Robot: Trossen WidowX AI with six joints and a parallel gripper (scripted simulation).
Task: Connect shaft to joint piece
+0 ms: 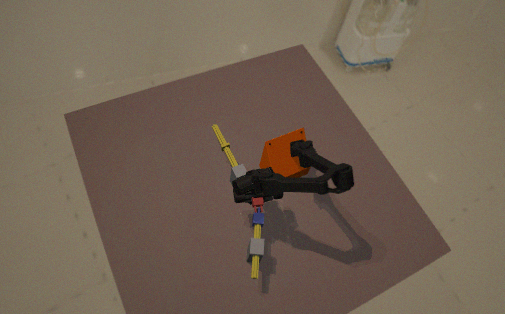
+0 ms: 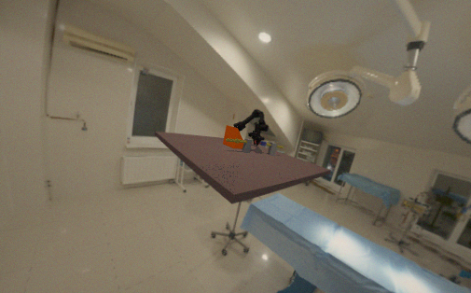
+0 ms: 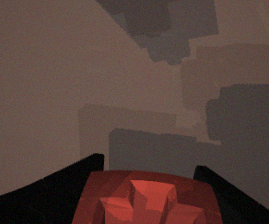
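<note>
The fixed shaft [image 1: 257, 231] is yellow and runs through a grey block [image 1: 257, 247] [image 2: 272, 149]. A blue hinge part [image 1: 258, 218] is on its inner end. The red joint piece [image 1: 257, 202] [image 3: 150, 200] sits beyond the blue part. My gripper [image 3: 149, 169] is shut on the red joint piece, with a black finger on each side in the wrist view. The second shaft [image 1: 231, 156] [image 2: 234, 140] is yellow with a collar and passes through another grey block [image 1: 239, 171] [image 2: 247, 146]. The arm hides its inner end and the joint's opening.
The orange arm base [image 1: 284, 155] [image 2: 232, 136] stands beside the second shaft's block. The black arm [image 1: 305, 185] reaches from it over the area between the two blocks. All stand on a brown table top [image 1: 163, 125] [image 2: 255, 174].
</note>
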